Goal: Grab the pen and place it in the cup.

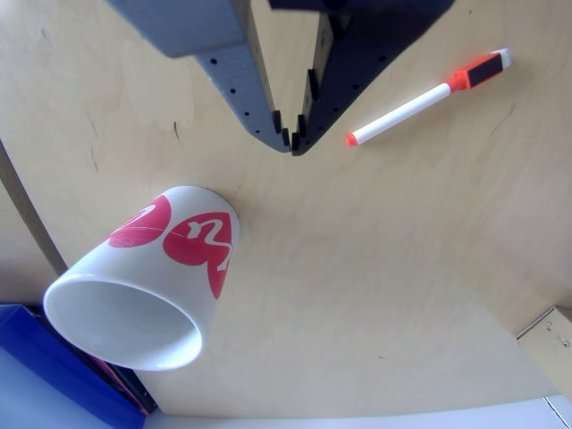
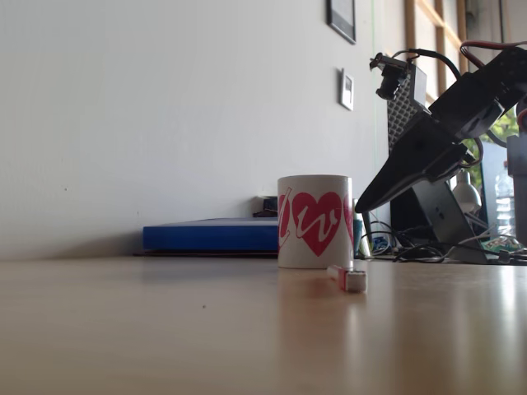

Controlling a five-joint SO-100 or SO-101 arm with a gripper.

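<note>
White pen (image 1: pixel 427 99), orange-tipped, lies flat beside the empty, pressed-together end effector (image 1: pixel 292 143).

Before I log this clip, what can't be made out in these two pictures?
- Pincer: its upper body is cut off by the top edge in the other view; the arm runs off the right edge in the fixed view.
- Pen: seen end-on in the fixed view, so its length and tip are hidden.
- Cup: no handle visible in either view; its base is hidden by its own wall in the other view.
- Blue object: too low and distant to identify.
</note>
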